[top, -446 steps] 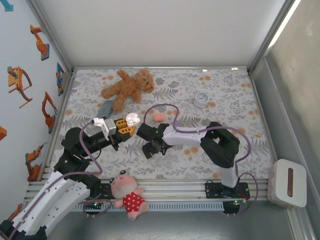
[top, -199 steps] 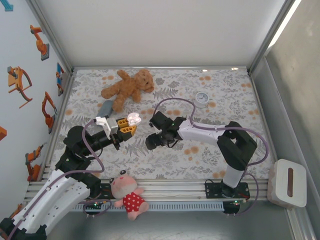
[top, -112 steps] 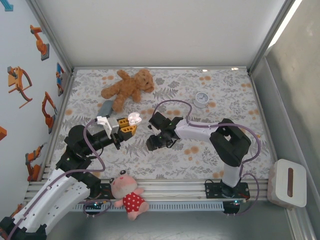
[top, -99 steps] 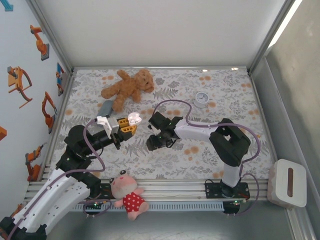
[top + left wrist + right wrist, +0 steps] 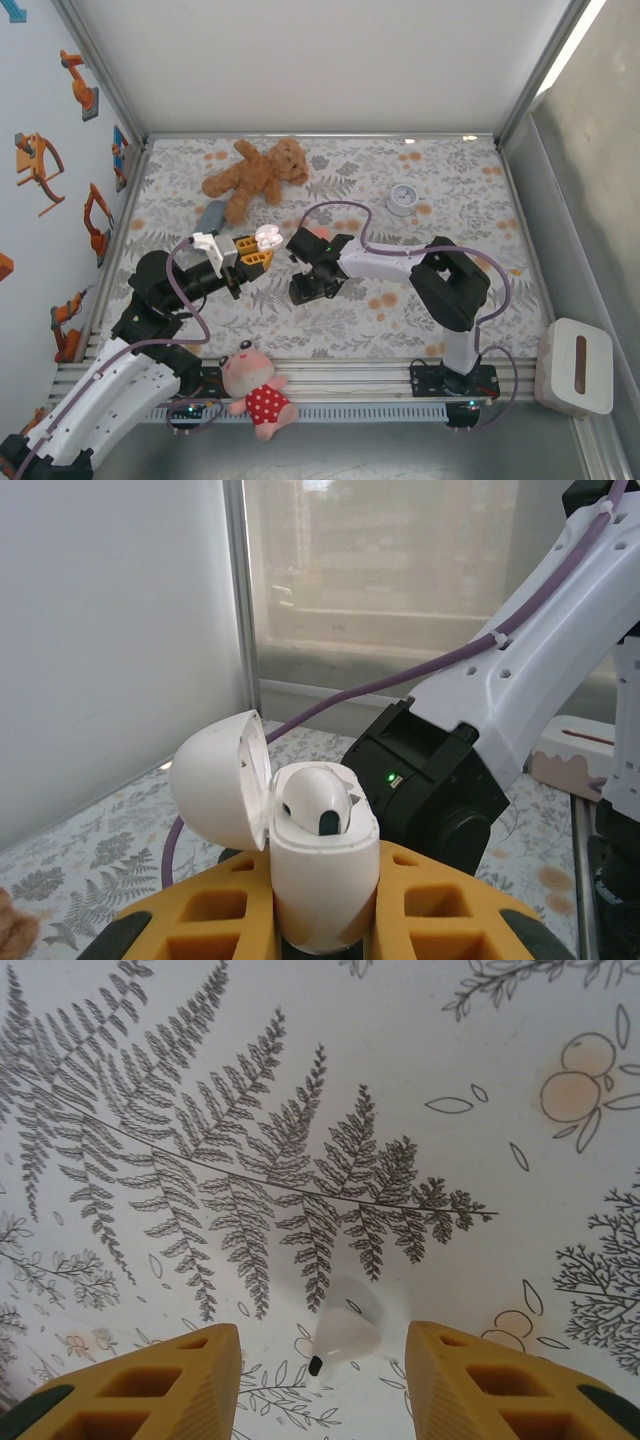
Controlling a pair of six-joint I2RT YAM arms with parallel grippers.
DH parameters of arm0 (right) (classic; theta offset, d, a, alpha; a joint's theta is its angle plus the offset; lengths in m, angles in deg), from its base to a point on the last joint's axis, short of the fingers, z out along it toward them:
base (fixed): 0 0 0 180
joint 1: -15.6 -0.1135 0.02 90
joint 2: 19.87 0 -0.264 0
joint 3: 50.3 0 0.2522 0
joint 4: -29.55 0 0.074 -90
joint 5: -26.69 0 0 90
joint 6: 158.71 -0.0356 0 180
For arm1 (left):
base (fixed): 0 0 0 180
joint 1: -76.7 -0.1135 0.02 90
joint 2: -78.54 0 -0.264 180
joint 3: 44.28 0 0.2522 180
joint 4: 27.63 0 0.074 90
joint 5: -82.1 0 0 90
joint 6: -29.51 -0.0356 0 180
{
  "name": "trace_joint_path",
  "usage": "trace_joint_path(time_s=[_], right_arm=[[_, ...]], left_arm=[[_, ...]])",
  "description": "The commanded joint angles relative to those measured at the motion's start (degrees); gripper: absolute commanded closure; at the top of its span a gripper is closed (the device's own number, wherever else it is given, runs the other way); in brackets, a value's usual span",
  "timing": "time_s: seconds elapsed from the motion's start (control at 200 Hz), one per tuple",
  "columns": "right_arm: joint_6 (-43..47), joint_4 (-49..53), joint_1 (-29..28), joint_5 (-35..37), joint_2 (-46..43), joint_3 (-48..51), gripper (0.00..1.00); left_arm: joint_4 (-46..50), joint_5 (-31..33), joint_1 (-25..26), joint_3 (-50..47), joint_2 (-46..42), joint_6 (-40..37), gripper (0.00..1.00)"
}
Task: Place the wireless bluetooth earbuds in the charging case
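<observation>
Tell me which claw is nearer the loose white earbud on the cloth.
Right. The right claw straddles the earbud, a finger on either side; the left claw holds the charging case farther off.

Bright, even overhead light, soft shadows, mostly sharp focus.

Your charging case [image 5: 320, 880] is smooth, glossy white plastic, same as the earbud [image 5: 313, 798] sitting in it. The loose earbud [image 5: 345, 1338] looks milky and shiny on the matt printed cloth [image 5: 300, 1110]. The right pincer [image 5: 322, 1335] is matt yellow plastic, finely ridged, and the teddy [image 5: 255, 175] is fuzzy plush.
</observation>
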Motion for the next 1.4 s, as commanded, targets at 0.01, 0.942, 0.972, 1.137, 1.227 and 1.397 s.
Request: trace_joint_path(time_s=[0.01, 0.942, 0.972, 1.137, 1.227, 1.397], right_arm=[[-1.59, 3.71, -0.68, 2.16, 1.28, -2.51, 0.55], [-1.52, 5.97, -1.47, 3.04, 4.64, -5.44, 0.63], [-1.53, 6.13, -1.47, 3.08, 4.78, -5.53, 0.63], [-1.53, 6.65, -1.74, 3.21, 5.70, -5.97, 0.67], [-1.68, 6.91, -2.16, 3.13, 6.55, -6.14, 0.68], [-2.12, 7.22, -2.61, 3.56, 7.46, -6.39, 0.70]], left_arm=[[-0.84, 0.09, 0.35, -0.76, -0.64, -0.88, 1.00], [-1.13, 0.11, 0.35, -1.04, -0.79, -0.88, 1.00], [-1.21, 0.15, 0.33, -1.08, -0.84, -0.93, 1.00], [-1.34, 0.09, 0.28, -1.12, -0.69, -0.96, 1.00], [-1.33, 0.11, 0.30, -1.11, -0.66, -0.89, 1.00], [-1.33, 0.10, 0.33, -1.11, -0.73, -0.96, 1.00]])
